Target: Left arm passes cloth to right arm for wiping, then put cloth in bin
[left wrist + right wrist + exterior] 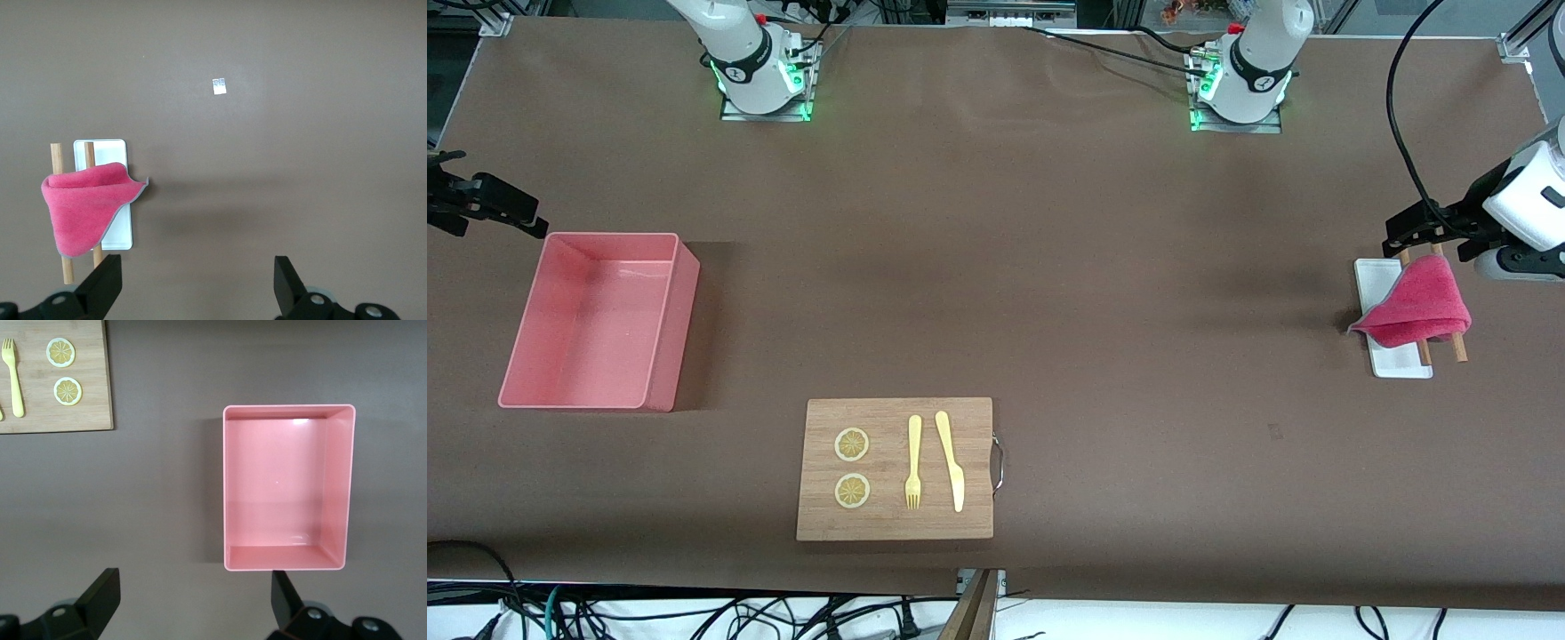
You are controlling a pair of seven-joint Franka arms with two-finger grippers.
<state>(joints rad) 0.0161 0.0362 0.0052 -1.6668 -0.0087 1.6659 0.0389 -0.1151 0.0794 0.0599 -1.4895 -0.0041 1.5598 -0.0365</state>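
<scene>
The cloth (1418, 307) hangs over two wooden sticks (1457, 345) and a white tray (1375, 277) at the left arm's end of the surface (1049, 293). The left gripper (1409, 233) is up in the air by the cloth, fingers spread wide and holding nothing. The right gripper (480, 206) is in the air beside the bin (660, 356), also spread wide and empty. A wooden board (978, 471) with a fork (913, 462) and knife (951, 460) lies nearer the camera.

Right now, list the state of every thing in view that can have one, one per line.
cloth: draped over two wooden sticks on the white tray, not gripped.
bin: upright, nothing in it.
left gripper: open, over the table beside the cloth.
right gripper: open, over the table by the bin.
fork, knife, two lemon slices: flat on the wooden board.
</scene>
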